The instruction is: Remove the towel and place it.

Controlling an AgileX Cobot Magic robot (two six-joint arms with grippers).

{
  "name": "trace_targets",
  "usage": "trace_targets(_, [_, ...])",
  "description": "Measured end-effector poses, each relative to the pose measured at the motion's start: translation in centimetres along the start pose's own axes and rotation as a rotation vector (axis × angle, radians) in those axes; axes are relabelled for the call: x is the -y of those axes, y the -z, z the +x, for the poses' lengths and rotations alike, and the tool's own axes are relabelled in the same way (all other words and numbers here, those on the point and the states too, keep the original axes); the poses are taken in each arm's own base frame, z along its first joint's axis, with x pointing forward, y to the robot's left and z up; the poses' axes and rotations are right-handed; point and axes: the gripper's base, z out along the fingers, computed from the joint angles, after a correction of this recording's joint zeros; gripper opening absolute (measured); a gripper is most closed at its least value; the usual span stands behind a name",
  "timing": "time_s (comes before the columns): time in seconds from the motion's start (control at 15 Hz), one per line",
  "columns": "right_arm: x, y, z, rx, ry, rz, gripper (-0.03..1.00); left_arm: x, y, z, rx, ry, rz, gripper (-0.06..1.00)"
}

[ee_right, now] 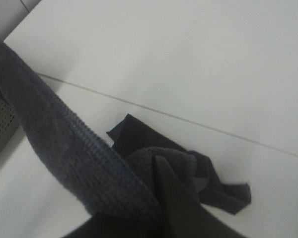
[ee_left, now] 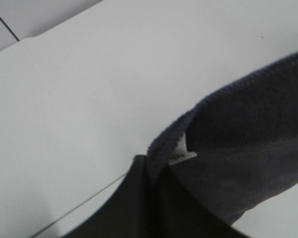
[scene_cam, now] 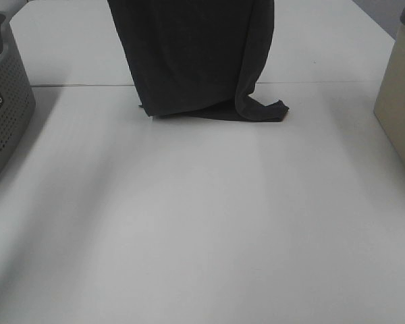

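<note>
We find the towel hanging like a dark curtain over the far middle of the bench. Its upper edge is out of the high view. Its lower hem touches the surface, with one corner spilled out toward the right.

The left jaws are closed tight on a hemmed edge of the towel, beside a small white label. The right jaws are likewise clamped on another stretch of hemmed edge.

We judge that the two-point hold is meant to keep the cloth spread. It also keeps the cloth well apart from the grey perforated basket at the left. A beige bin stands at the right.

The lift is still under way; the towel is not yet laid down. If it is lowered straight down, the trailing hem may bunch.
</note>
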Motion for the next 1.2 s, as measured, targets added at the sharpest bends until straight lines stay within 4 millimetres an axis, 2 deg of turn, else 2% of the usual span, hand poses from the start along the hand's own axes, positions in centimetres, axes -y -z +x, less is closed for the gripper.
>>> trace_targets(0.07, [-0.1, 0.2, 0.9, -0.098, 0.000, -0.004, 0.01, 0.2, 0.6, -0.3, 0.011, 0.075, 0.016, 0.00])
trace_targets(0.2, [-0.1, 0.6, 1.0, -0.110, 0.002, -0.006, 0.01, 0.4, 1.4, -0.3, -0.008, 0.124, 0.039, 0.00])
trace_targets(0.4, [-0.9, 3.9, 2.2, -0.117, 0.009, -0.035, 0.01, 1.6, 3.0, 2.0, -0.171, 0.170, 0.100, 0.00])
trace_targets(0.53, [-1.4, 5.7, 4.4, -0.168, 0.002, -0.054, 0.01, 3.8, 6.0, 3.8, -0.251, 0.142, 0.142, 0.00])
trace_targets(0.73, [-1.7, 8.4, 7.4, -0.210, -0.005, -0.056, 0.01, 6.7, 9.2, 5.8, -0.309, 0.082, 0.197, 0.00])
trace_targets(0.8, [-2.1, 11.1, 9.7, -0.213, -0.008, -0.065, 0.01, 8.2, 11.7, 7.4, -0.332, 0.069, 0.230, 0.00])
trace_targets(0.87, [-2.3, 12.3, 10.7, -0.207, -0.007, -0.066, 0.01, 8.6, 12.6, 8.2, -0.345, 0.071, 0.242, 0.00])
trace_targets(1.0, [-2.6, 14.0, 12.3, -0.200, -0.009, -0.077, 0.01, 9.4, 14.2, 9.5, -0.357, 0.080, 0.267, 0.00])
trace_targets(1.2, [-2.7, 14.4, 14.6, -0.236, -0.028, -0.089, 0.01, 9.8, 14.3, 11.3, -0.408, 0.119, 0.285, 0.00])
